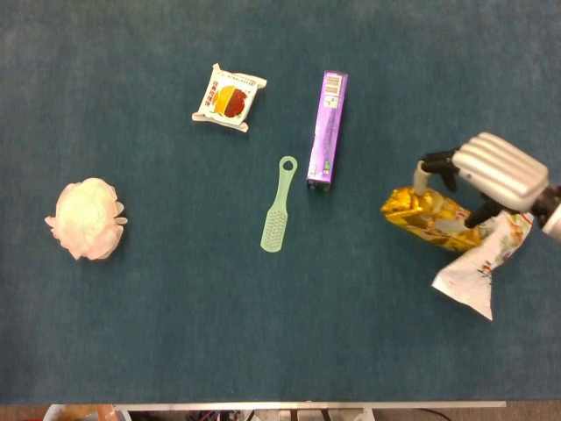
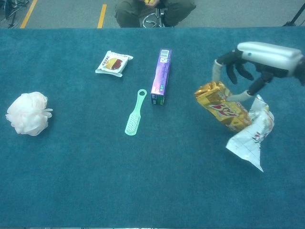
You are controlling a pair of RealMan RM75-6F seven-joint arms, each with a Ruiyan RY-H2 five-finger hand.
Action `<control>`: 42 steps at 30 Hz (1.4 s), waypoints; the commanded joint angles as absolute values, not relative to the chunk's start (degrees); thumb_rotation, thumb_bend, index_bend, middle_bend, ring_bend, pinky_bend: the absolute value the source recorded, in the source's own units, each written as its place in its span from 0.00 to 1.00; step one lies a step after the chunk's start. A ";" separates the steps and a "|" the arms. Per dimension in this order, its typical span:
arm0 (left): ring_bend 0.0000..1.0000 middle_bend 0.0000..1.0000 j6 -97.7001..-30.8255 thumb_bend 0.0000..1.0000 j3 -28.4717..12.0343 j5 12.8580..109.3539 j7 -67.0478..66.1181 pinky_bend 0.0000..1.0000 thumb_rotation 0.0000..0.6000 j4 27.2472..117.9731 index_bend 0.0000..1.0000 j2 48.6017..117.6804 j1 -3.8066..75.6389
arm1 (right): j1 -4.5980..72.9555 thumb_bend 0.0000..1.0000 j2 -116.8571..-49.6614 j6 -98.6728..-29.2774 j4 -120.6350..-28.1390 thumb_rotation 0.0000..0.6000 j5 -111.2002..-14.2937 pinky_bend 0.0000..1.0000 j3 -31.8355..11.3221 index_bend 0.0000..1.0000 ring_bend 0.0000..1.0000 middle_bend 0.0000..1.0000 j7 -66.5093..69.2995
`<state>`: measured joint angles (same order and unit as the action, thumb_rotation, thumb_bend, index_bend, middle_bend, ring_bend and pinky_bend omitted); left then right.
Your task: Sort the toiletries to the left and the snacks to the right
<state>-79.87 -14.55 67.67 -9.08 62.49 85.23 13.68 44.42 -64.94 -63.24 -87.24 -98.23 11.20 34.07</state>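
Note:
My right hand (image 1: 496, 170) (image 2: 265, 53) grips a gold snack bag (image 1: 429, 217) (image 2: 222, 108) from above at the table's right side; the bag hangs tilted. Its lower end overlaps a white snack bag (image 1: 474, 274) (image 2: 249, 139) lying on the cloth. A purple toothpaste box (image 1: 328, 130) (image 2: 161, 76) lies mid-table. A green brush (image 1: 279, 206) (image 2: 135, 113) sits just left of it. A small white snack packet (image 1: 230, 97) (image 2: 113, 63) lies further back left. A pink bath sponge (image 1: 86, 218) (image 2: 27, 113) rests at the far left. My left hand shows in neither view.
Blue cloth covers the table (image 1: 175, 333) (image 2: 95, 191). Beyond the far edge a person sits on a stool (image 2: 155, 9). The table's front edge runs along the bottom of the head view.

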 commanded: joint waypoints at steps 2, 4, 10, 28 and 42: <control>0.31 0.34 -79.91 0.14 -14.44 67.81 -9.30 0.46 1.00 62.63 0.42 85.37 13.75 | 43.31 0.17 -64.49 -62.83 -86.95 1.00 -98.88 0.76 12.18 0.48 0.60 0.67 34.74; 0.31 0.34 -79.72 0.14 -14.42 67.73 -9.52 0.46 1.00 62.57 0.42 85.45 13.84 | 43.33 0.16 -64.43 -61.99 -86.53 1.00 -99.54 0.76 12.65 0.48 0.60 0.67 36.01; 0.31 0.34 -79.27 0.14 -14.46 67.32 -9.83 0.46 1.00 62.41 0.42 85.74 13.92 | 44.25 0.09 -63.66 -60.22 -85.28 1.00 -101.69 0.76 13.31 0.48 0.56 0.63 38.78; 0.31 0.34 -81.71 0.14 -14.06 70.85 -7.49 0.46 1.00 65.05 0.42 85.27 14.32 | 39.57 0.00 -63.76 -67.77 -84.78 1.00 -97.50 0.68 6.96 0.40 0.45 0.45 32.75; 0.31 0.33 -76.79 0.14 -12.61 80.52 -6.10 0.46 1.00 84.60 0.42 78.40 21.30 | 37.35 0.00 -71.50 -76.54 -75.48 1.00 -89.37 0.52 -6.50 0.40 0.36 0.42 23.03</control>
